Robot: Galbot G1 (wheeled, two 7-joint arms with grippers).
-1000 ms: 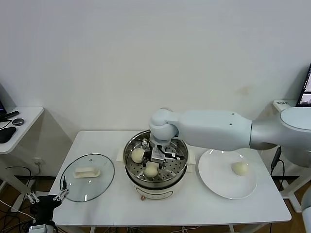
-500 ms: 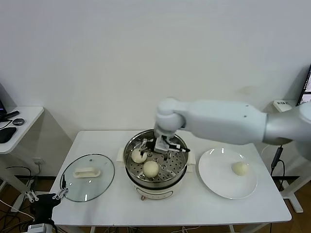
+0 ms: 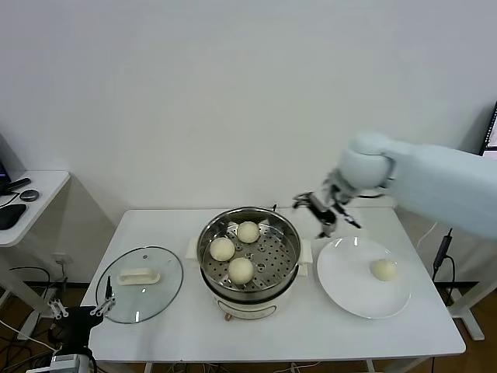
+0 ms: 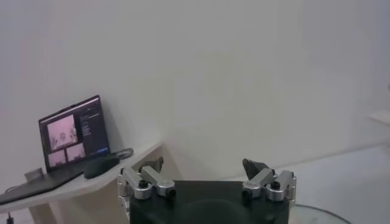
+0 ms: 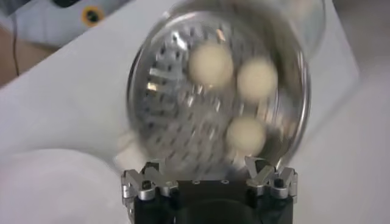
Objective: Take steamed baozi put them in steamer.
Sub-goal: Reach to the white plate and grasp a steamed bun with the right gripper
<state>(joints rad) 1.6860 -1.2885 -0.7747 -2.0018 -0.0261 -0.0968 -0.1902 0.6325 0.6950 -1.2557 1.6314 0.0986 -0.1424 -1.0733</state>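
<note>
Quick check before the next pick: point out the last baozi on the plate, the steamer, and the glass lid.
last baozi (image 3: 384,269), head view, middle of the bun on the plate.
steamer (image 3: 289,268), head view, right inner steel wall.
glass lid (image 3: 159,294), head view, bare glass right of its white handle.

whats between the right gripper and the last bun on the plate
Nothing but bare plate and air: in the head view the open right gripper hangs above the plate's far edge, with the lone baozi on the plate's right side.
</note>
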